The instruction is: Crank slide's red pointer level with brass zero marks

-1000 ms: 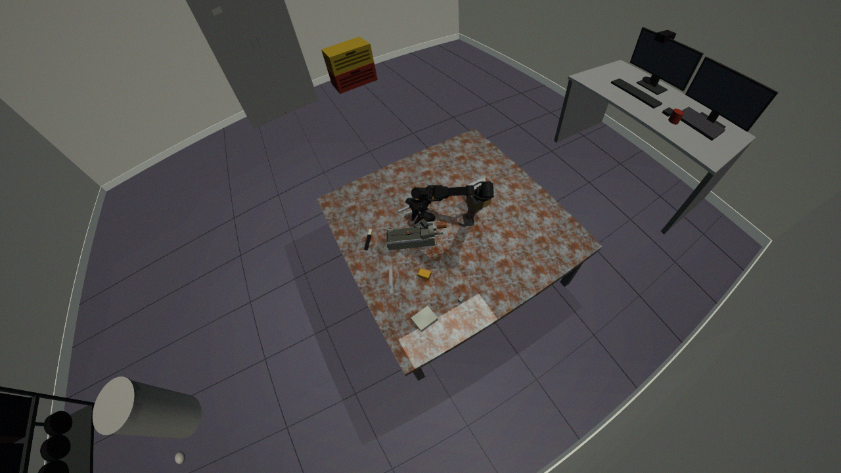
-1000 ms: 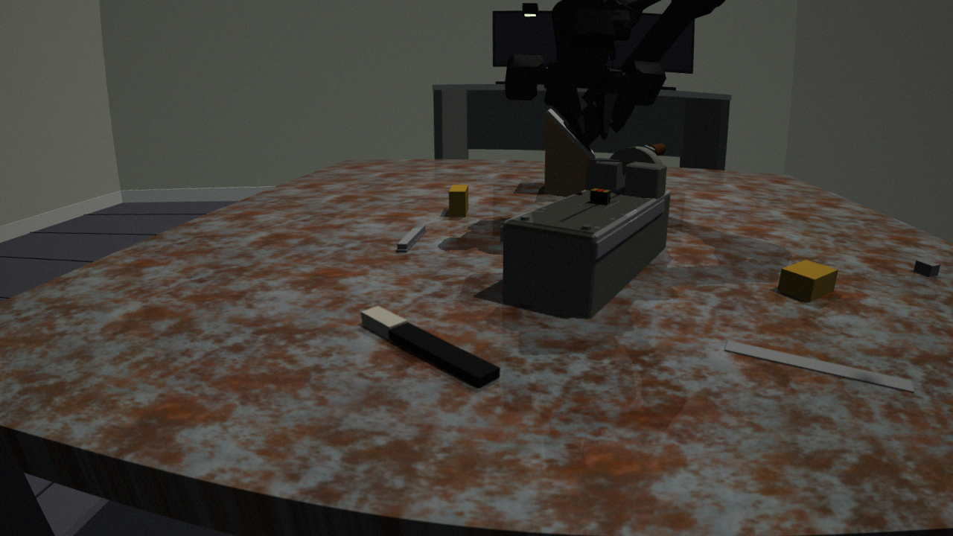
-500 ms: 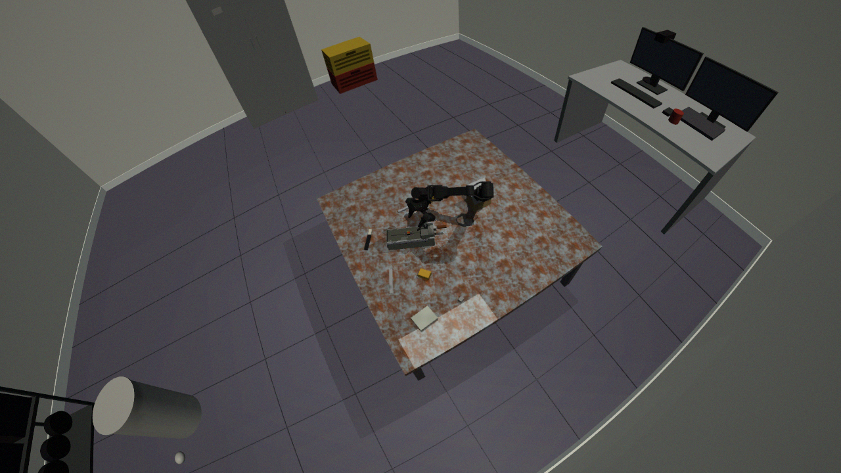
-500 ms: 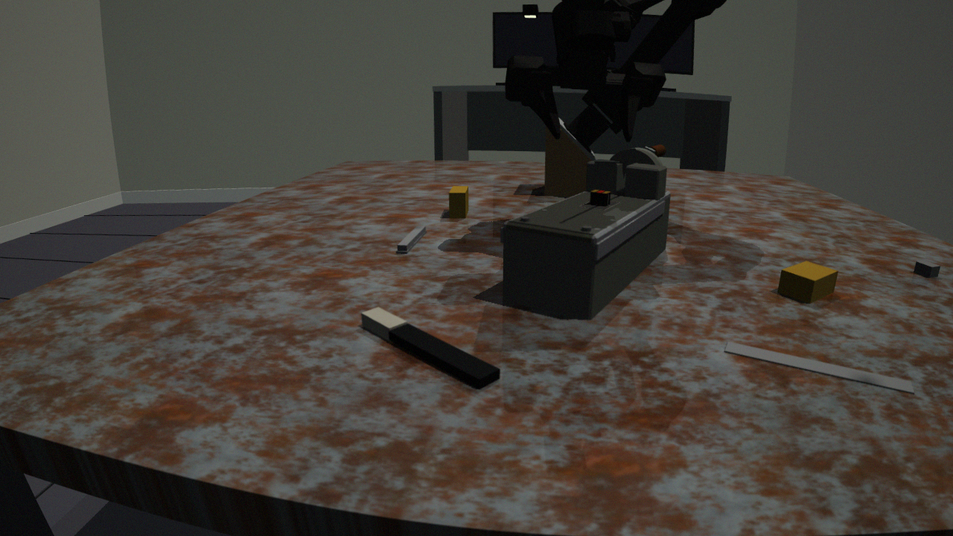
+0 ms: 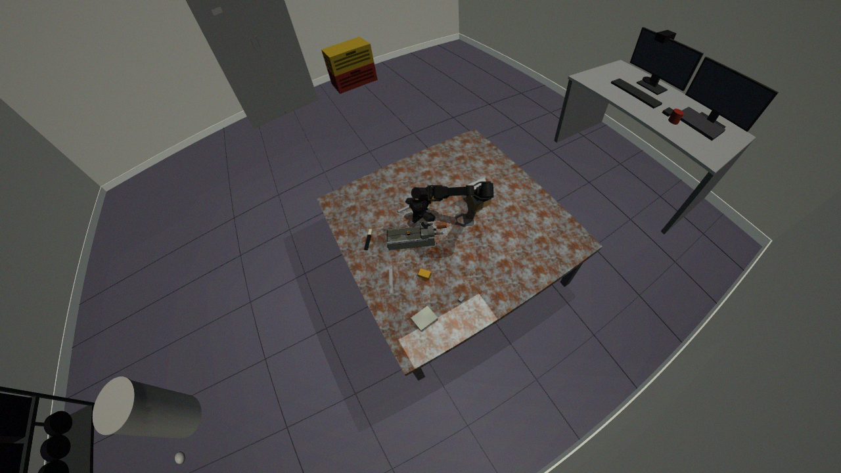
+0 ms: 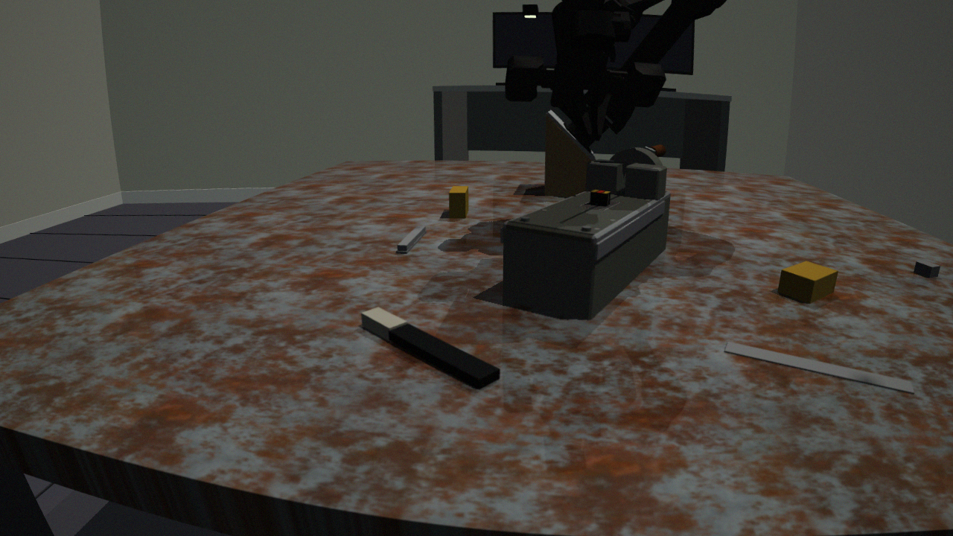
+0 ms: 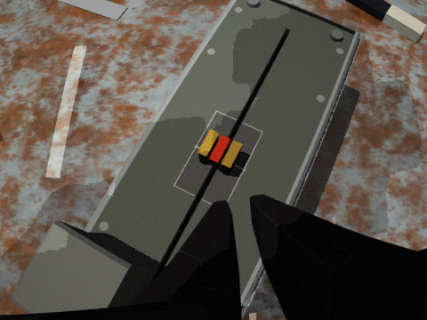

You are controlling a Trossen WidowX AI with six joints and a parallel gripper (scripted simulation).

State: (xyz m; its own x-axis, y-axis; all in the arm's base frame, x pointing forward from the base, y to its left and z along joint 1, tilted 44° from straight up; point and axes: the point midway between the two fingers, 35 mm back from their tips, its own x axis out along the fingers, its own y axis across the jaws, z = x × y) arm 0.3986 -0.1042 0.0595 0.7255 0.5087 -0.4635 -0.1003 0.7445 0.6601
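Observation:
The grey box-shaped machine (image 5: pixel 409 237) (image 6: pixel 579 253) (image 7: pixel 276 111) stands mid-table with a dark slot along its top. In the wrist view the slide's red pointer (image 7: pixel 220 148) (image 6: pixel 600 196) sits between the two brass marks (image 7: pixel 207 142) (image 7: pixel 231 154), in line with them. The crank with its reddish handle knob (image 6: pixel 658 147) is at the machine's far end, clear to the right of my fingers. My gripper (image 7: pixel 238 212) (image 6: pixel 586 136) (image 5: pixel 424 220) hangs over that end of the machine. Its fingers are nearly together, with only a narrow gap and nothing visible in it.
A black bar with a white end (image 6: pixel 432 350) (image 7: pixel 391 13) lies in front of the machine. Two yellow blocks (image 6: pixel 806 281) (image 6: pixel 457 200), a long grey strip (image 6: pixel 818 367) (image 7: pixel 67 111), a small grey bar (image 6: pixel 411 238) and a small dark block (image 6: pixel 926 269) lie around it.

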